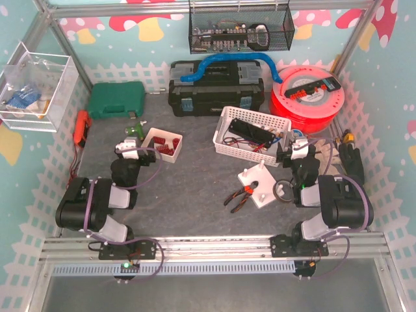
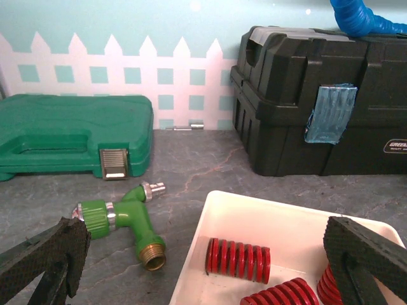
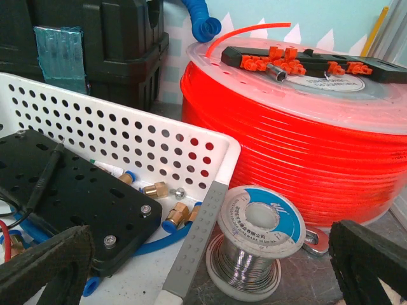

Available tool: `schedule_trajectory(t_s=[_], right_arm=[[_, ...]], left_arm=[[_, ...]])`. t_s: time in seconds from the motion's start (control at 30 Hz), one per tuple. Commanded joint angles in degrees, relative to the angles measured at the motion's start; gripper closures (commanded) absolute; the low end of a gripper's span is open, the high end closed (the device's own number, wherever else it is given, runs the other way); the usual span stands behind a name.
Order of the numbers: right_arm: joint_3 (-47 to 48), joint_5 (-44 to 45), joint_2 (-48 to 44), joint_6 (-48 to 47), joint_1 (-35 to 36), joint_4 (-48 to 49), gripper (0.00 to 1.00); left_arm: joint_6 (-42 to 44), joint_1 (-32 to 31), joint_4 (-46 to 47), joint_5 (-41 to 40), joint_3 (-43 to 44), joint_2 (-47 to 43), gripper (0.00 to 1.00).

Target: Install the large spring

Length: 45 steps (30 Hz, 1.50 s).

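Note:
Several red coil springs lie in a small white tray (image 1: 155,131) at the left middle of the table. In the left wrist view the nearest spring (image 2: 237,259) lies on its side on the tray floor (image 2: 286,222), with another spring (image 2: 280,296) beside it. My left gripper (image 2: 210,270) is open and empty, raised by the tray's near-left corner; it also shows in the top view (image 1: 133,145). A white fixture block (image 1: 259,184) with an upright post sits at centre right. My right gripper (image 3: 210,270) is open and empty, beyond that block (image 1: 294,144).
A green hose fitting (image 2: 127,219) lies left of the tray. A green case (image 2: 70,133) and a black toolbox (image 2: 318,101) stand behind. Before the right gripper stand a solder spool (image 3: 257,244), a white perforated basket (image 3: 127,136) and an orange tubing reel (image 3: 305,146). Pliers (image 1: 237,195) lie by the fixture.

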Motion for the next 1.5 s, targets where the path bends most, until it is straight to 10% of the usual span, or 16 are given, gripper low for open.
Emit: schedule_trajectory(t_s=[0.0, 0.53, 1.07, 1.3, 1.47], right_arm=[[0.8, 0.7, 0.2, 0.2, -0.1, 1.6, 0.00], [4.8, -3.5, -10.7, -0.9, -0.1, -13.9, 0.00], [29.6, 2.2, -26.6, 38.7, -0.5, -71.4, 0.00], [23.9, -4.8, -31.0, 38.4, -0.8, -69.3, 0.00], [23.1, -11.3, -32.5, 35.7, -0.6, -72.4, 0.01]], left_arm=[[-0.5, 0.4, 0.2, -0.1, 0.7, -0.2, 0.01], [0.5, -0.1, -2.7, 0.8, 0.4, -4.7, 0.01], [-31.4, -0.2, -70.7, 0.0, 29.5, -21.1, 0.01], [-36.2, -0.3, -62.5, 24.8, 23.0, -24.5, 0.01], [-34.3, -9.9, -64.1, 21.7, 21.9, -23.2, 0.10]])
